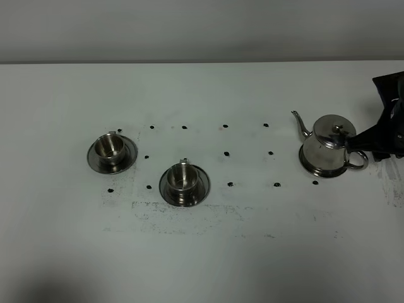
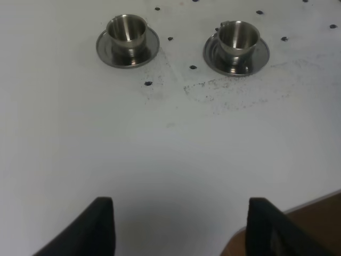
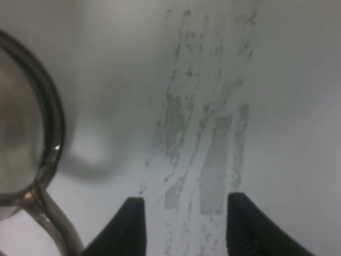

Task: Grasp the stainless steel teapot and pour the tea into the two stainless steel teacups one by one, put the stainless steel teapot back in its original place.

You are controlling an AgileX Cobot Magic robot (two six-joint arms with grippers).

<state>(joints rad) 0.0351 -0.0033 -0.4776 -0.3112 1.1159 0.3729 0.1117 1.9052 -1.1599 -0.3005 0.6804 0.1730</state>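
Stainless steel teapot [image 1: 327, 148]: standing on the worktop [image 1: 202, 252], right of frame, not yet lifted.
Right tool [image 3: 184, 226]: spread, empty; the loop handle [image 1: 358, 160] sits just beside it, outside the gap.
Left tool [image 2: 181, 229]: spread, empty.
Grasp: I should shift sideways until the handle sits between my fingers, then pinch squarely so the pot cannot swing.

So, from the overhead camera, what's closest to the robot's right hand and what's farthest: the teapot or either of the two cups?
1. Teapot: on the right side, its handle just beside the right hand.
2. Cup near the middle: well off to the left of the teapot, toward the front.
3. Cup at far left: the farthest across.
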